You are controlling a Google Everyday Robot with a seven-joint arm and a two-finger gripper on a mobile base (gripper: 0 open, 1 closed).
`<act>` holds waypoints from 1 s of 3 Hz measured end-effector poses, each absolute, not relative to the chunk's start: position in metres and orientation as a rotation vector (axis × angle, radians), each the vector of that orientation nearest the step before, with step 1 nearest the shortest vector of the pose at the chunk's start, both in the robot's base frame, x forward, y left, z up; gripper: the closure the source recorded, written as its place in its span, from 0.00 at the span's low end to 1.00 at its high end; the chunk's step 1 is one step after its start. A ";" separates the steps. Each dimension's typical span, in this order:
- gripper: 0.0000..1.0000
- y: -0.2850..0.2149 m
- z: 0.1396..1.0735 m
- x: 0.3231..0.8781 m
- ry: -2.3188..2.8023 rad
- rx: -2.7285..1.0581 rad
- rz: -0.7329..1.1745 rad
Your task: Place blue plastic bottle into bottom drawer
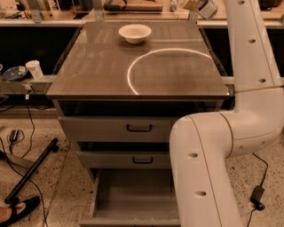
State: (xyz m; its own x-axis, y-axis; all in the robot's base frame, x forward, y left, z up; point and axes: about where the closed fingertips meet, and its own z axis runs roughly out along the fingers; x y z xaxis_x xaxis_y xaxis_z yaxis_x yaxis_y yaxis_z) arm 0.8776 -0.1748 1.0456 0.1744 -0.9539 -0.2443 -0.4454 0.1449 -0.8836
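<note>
The blue plastic bottle (208, 8), clear with a pale label, hangs tilted at the top edge of the camera view, above the cabinet's far right corner. My gripper (202, 5) is there too, mostly cut off by the frame, and looks shut on the bottle. My white arm (248, 88) runs down the right side. The bottom drawer (133, 195) is pulled open with a plain grey interior, and its right part is hidden behind my arm.
A white bowl (135, 33) sits at the back of the cabinet top (97, 71). Two upper drawers with dark handles (139, 128) are nearly shut. A white cup (33, 68) stands on a ledge at the left. A black pole (31, 170) and a shoe (20, 208) lie on the floor.
</note>
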 end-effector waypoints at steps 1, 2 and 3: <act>1.00 -0.176 1.042 0.878 1.434 -1.406 -0.573; 1.00 -0.186 1.042 0.878 1.448 -1.241 -0.413; 1.00 -0.185 1.041 0.879 1.458 -1.203 -0.369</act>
